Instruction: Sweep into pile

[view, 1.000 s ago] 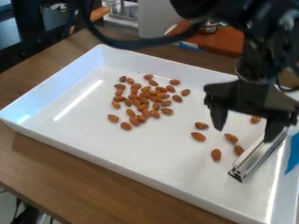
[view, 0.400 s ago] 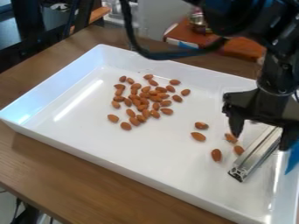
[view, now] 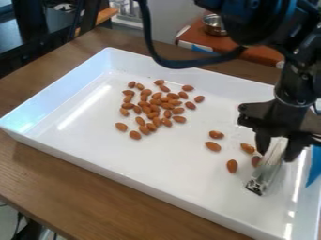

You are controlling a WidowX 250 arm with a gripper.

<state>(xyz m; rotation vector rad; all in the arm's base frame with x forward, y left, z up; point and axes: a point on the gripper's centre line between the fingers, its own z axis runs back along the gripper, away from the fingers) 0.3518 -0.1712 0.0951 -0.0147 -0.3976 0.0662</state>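
Observation:
My gripper [view: 274, 155] hangs over the right part of the white tray [view: 156, 172], its two fingers on either side of a silver metal bar [view: 266, 174]. The gap between the fingers is narrow, and whether they press on the bar I cannot tell. The bar lies in the tray, its near end toward the front. Loose almonds [view: 213, 146] are scattered to the left of the bar, one of them [view: 256, 161] right beside it. A larger cluster of almonds [view: 154, 108] lies in the tray's back left half.
The tray stands on a brown wooden table [view: 94, 199], its raised walls all around. Blue tape [view: 315, 166] is at the right edge. Behind, a metal bowl [view: 214, 24] sits on a reddish-brown surface [view: 244, 48]. A black cable hangs beside the arm.
The gripper has moved right, then down around the bar, and its fingers have come closer together. The almonds and the bar's near end stay where they were.

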